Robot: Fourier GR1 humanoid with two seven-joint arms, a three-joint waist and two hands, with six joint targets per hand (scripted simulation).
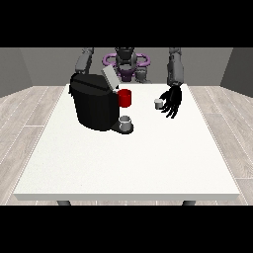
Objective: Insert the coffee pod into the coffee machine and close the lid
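The coffee pod [158, 103] sits on the worktop [148, 158], right of the coffee machine [96, 106], whose lid [109, 77] stands raised. The hand at the view's right [173, 101] hangs just beside it, fingers relaxed, grasping nothing. Best to close round the pod squarely before lifting.

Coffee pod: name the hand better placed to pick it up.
Left, the hand at the view's right: it hangs right beside the coffee pod. The other hand shows only partly, behind the coffee machine.
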